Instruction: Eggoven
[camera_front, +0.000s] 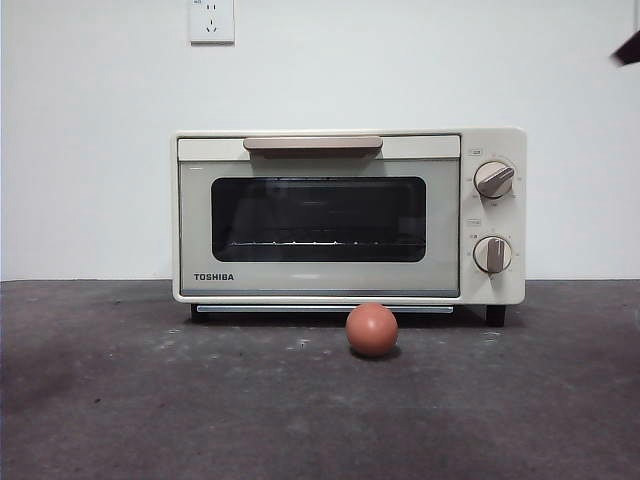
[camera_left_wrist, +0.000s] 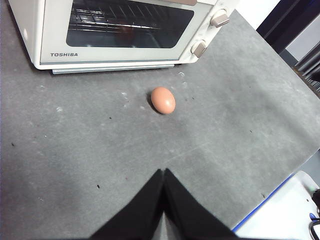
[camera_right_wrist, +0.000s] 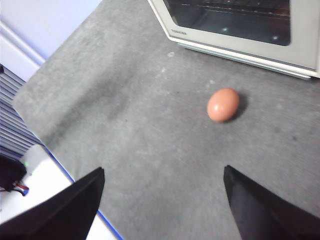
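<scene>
A reddish-brown egg (camera_front: 372, 330) lies on the dark grey table just in front of the cream Toshiba oven (camera_front: 320, 285), right of its middle. The oven door is closed, with a dark glass window and two beige knobs (camera_front: 493, 180) on its right side. In the left wrist view the egg (camera_left_wrist: 163, 100) rests well away from my left gripper (camera_left_wrist: 164, 172), whose jaws are shut together on nothing. My right gripper (camera_right_wrist: 162, 175) hangs above the table with jaws wide open, the egg (camera_right_wrist: 223, 104) some way beyond them. A black tip (camera_front: 628, 48) of an arm shows in the front view's top right corner.
A white wall with a power socket (camera_front: 211, 20) stands behind the oven. The grey mat (camera_left_wrist: 100, 150) ends at a blue-edged white border (camera_left_wrist: 280, 210), seen in both wrist views.
</scene>
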